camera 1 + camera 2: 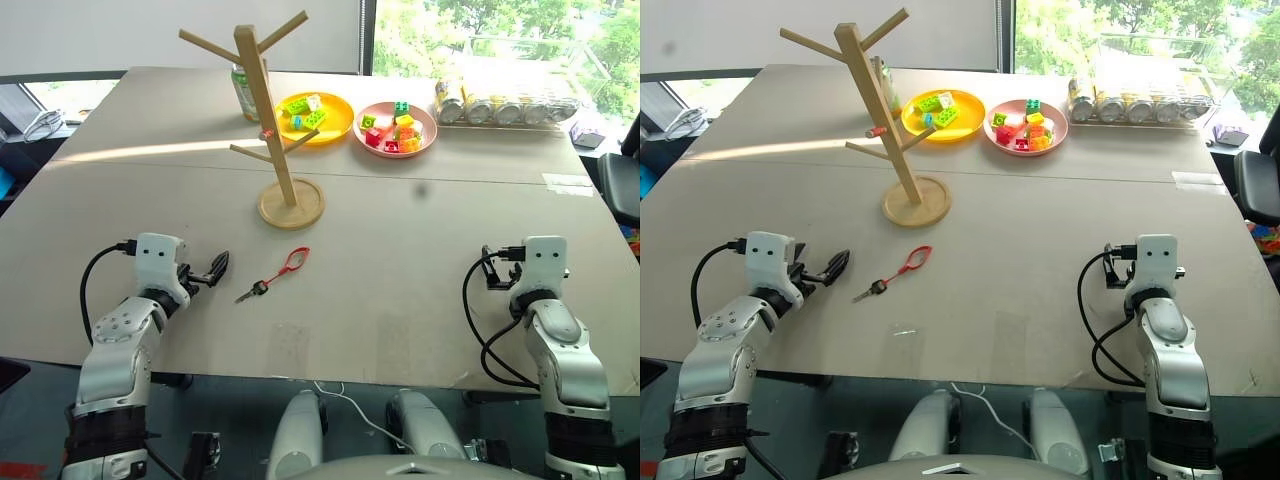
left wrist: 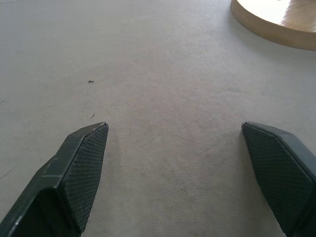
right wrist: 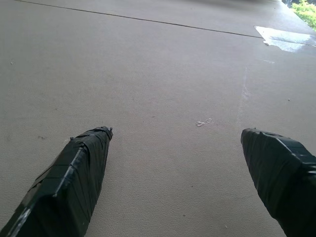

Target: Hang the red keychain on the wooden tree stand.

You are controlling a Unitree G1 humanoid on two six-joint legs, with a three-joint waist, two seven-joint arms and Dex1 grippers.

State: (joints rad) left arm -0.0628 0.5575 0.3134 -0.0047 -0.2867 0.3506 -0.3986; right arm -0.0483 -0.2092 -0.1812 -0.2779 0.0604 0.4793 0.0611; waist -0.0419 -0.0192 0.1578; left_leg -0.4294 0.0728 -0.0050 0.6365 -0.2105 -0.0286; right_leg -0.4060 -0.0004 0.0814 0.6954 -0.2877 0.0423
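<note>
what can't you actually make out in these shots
- Green-labelled can: mostly hidden behind the wooden tree stand in both eye views; label unreadable.
- Small red thing on a stand peg: too small to identify.
- Red keychain: key details too small in the eye views.
- Row of cans at the table's far edge: washed out by window glare.
- Stand in the left wrist view: cut to a slice of base.

The green-labelled can (image 1: pixel 243 92) stands half hidden behind the wooden tree stand (image 1: pixel 272 120).

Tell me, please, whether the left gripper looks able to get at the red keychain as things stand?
Probably yes: the left gripper is open beside the red keychain, with only bare table between them.
</note>
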